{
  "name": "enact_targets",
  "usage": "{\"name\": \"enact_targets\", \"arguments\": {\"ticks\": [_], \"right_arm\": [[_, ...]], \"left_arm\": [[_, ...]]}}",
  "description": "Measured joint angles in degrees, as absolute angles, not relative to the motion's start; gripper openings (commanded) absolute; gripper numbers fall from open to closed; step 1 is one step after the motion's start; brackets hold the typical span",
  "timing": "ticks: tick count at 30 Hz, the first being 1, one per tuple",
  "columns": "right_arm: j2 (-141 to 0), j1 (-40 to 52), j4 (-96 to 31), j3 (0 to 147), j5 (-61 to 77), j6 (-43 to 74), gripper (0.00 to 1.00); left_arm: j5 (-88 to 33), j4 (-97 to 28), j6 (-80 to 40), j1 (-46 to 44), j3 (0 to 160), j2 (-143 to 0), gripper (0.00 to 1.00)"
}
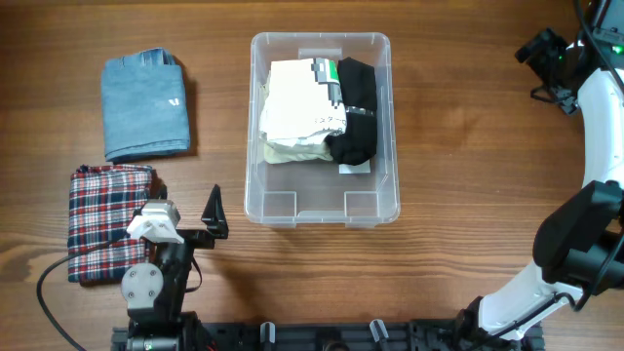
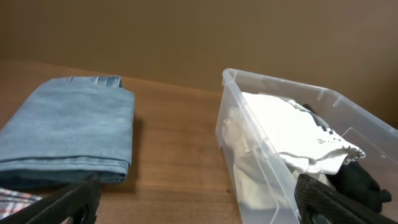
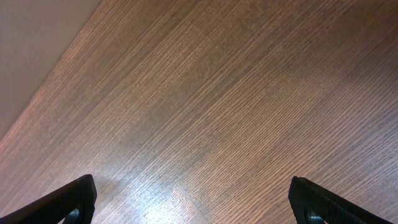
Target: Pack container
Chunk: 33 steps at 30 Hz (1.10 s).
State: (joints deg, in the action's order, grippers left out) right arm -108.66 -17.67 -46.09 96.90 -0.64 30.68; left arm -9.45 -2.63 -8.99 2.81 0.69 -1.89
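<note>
The clear plastic container (image 1: 255, 136) stands mid-table, with a folded white garment (image 1: 297, 112) and a black garment (image 1: 356, 112) lying inside it. My left gripper (image 1: 185, 202) hovers open and empty at the front left, just left of the container's near corner and beside the plaid cloth. Through the left wrist camera, the open left gripper (image 2: 196, 205) faces the container wall (image 2: 245, 134), the white garment (image 2: 286, 130) and the jeans (image 2: 68, 127). My right gripper (image 1: 539, 68) is far right at the back, open. The right gripper (image 3: 193, 202) shows only bare wood between its fingers.
Folded blue jeans (image 1: 146, 105) lie at the back left. A folded red-and-white plaid shirt (image 1: 107, 219) lies in front of them, partly under the left arm. The right arm curves along the table's right edge. The wall rises behind the table's far edge.
</note>
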Motion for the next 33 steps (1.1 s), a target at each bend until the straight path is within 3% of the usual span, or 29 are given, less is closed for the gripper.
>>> {"name": "enact_targets", "arguments": {"ticks": [8,15,24,29,33], "right_arm": [[-108.7,-17.7,-46.1,96.9,0.0,30.9,1.00],[-108.7,-17.7,-45.9,96.9,0.0,30.9,0.99],[-108.7,-17.7,-45.9,96.9,0.1,30.9,1.00],[-108.7,-17.7,-45.9,96.9,0.1,30.9,1.00],[-108.7,-17.7,-45.9,96.9,0.1,30.9,1.00]], "left_arm": [[-11.9,6.8,-11.1,2.8,0.7,-2.0,1.00],[-7.1,-1.6,-13.2,4.3,11.2,-9.9,1.00],[-13.9,-32.0,-4.5,9.0,63.2,-62.8,1.00],[-18.0,-33.0,-2.0,13.1,83.1,-84.5,1.00],[-19.2,-24.5,-1.5,20.0,89.2,-94.9,1.00]]}}
